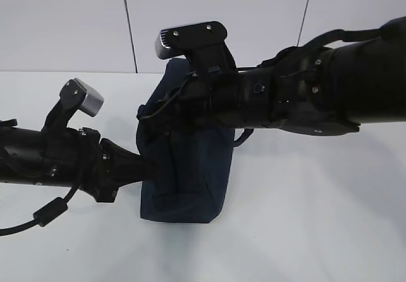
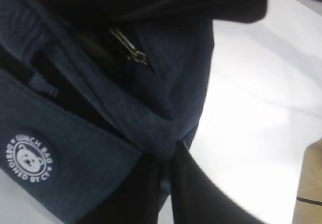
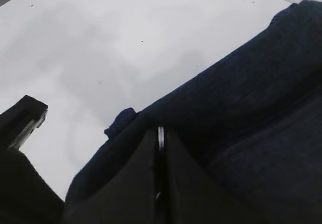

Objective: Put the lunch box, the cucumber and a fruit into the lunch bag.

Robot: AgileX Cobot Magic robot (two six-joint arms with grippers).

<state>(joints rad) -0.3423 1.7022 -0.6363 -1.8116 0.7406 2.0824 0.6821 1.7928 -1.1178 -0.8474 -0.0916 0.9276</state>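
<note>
The bag point(image 1: 184, 180) stands mid-table point(image 1: 304, 231); both arms work at it; left gripper point(image 2: 166, 158) pinches a fold of its fabric, right gripper point(image 3: 161, 148) is clamped on the bag's upper edge; I'd brace left, pull the edge steadily.

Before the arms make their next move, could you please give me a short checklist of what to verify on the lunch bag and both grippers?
1. Left gripper closed on a fold of the lunch bag: ok, fabric bunches between its fingers.
2. Right gripper closed on the bag's upper edge: ok, the fabric sits between its fingers.
3. Bag standing on the table: ok.
4. Lunch box, cucumber and fruit inside: cannot tell, none visible.
5. Zipper open or closed: cannot tell, the arms cover the top.
</note>
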